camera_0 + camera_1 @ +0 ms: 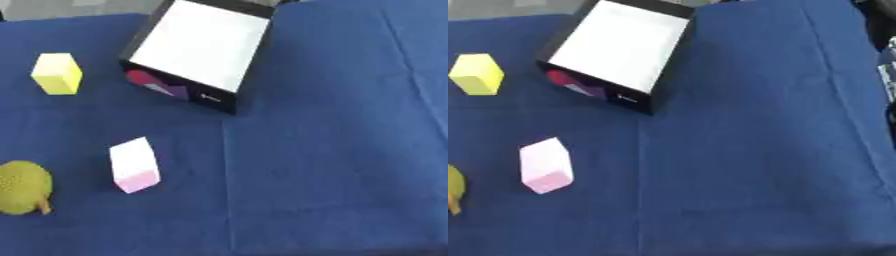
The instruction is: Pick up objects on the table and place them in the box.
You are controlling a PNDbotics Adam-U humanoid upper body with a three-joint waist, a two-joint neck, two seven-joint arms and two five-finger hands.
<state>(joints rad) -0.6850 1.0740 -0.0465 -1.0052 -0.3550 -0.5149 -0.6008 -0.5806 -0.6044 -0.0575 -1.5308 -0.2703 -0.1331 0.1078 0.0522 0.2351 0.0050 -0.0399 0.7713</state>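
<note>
Maybe R arm (885,55), edge only.

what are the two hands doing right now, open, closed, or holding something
Left hand: not in view in either eye view.
Right hand: not in view either.

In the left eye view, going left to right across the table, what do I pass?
Green bumpy fruit → yellow block → pink block → black box with a white inside. Beyond that, only blue tablecloth.
</note>
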